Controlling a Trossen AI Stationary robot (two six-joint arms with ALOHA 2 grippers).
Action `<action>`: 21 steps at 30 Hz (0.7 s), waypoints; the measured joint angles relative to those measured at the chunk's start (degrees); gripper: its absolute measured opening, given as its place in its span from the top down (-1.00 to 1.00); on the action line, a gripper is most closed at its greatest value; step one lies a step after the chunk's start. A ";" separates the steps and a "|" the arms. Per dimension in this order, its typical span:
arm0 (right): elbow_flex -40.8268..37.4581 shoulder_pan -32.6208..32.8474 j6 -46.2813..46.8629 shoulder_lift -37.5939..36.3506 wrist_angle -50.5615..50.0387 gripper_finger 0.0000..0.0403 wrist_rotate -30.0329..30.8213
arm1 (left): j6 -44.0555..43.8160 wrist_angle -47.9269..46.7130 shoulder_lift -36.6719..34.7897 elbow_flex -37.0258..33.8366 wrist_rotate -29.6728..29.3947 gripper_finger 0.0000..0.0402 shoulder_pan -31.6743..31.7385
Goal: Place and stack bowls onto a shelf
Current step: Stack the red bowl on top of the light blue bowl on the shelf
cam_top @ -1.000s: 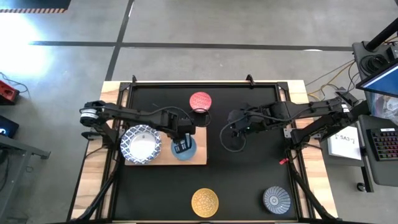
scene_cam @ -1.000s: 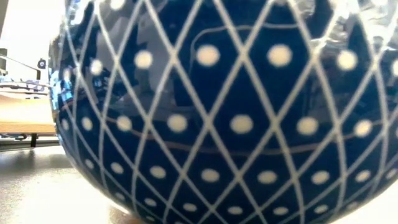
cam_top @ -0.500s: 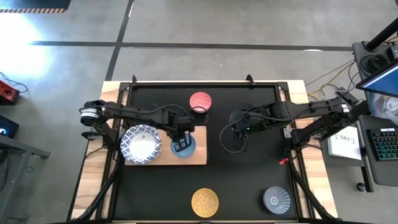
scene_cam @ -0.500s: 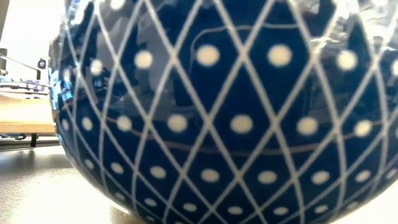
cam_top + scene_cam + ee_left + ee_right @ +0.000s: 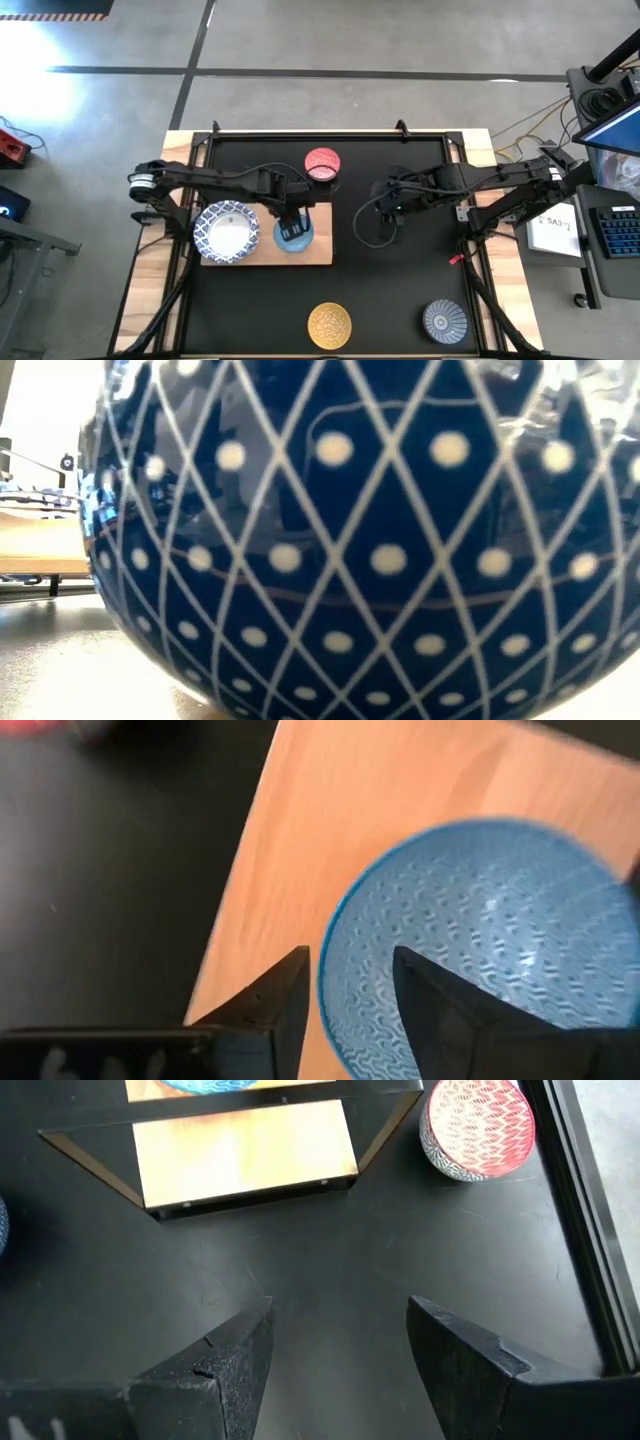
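On shelf [image 5: 310, 255], left gripper [image 5: 291, 233] parted, straddling light blue bowl [image 5: 303, 236] rim, hiding most

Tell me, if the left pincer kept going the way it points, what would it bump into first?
Probably the light blue bowl on the shelf. The left pincer is open, its fingers straddling the bowl's rim, so it would likely meet the rim first; depth is unclear.

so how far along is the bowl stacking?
Done: a large white bowl sits on the shelf. In hand: the left gripper straddles the rim of the light blue bowl, which is on the shelf. Left: red, yellow and grey-blue bowls on the table. The right gripper waits open.
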 joint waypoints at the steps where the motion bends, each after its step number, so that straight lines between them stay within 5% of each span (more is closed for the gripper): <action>1: 0.00 -0.09 -0.06 0.00 -0.12 -0.07 0.00 | 1.55 0.21 -0.04 0.78 -0.63 0.35 0.27; 11: 0.00 -2.90 0.13 0.00 -0.55 -0.07 0.19 | 18.53 9.88 0.22 2.08 -4.70 0.33 7.85; 21: 0.00 -6.83 0.14 0.00 -3.21 -0.07 0.20 | 32.59 17.79 6.77 1.80 3.65 0.33 17.04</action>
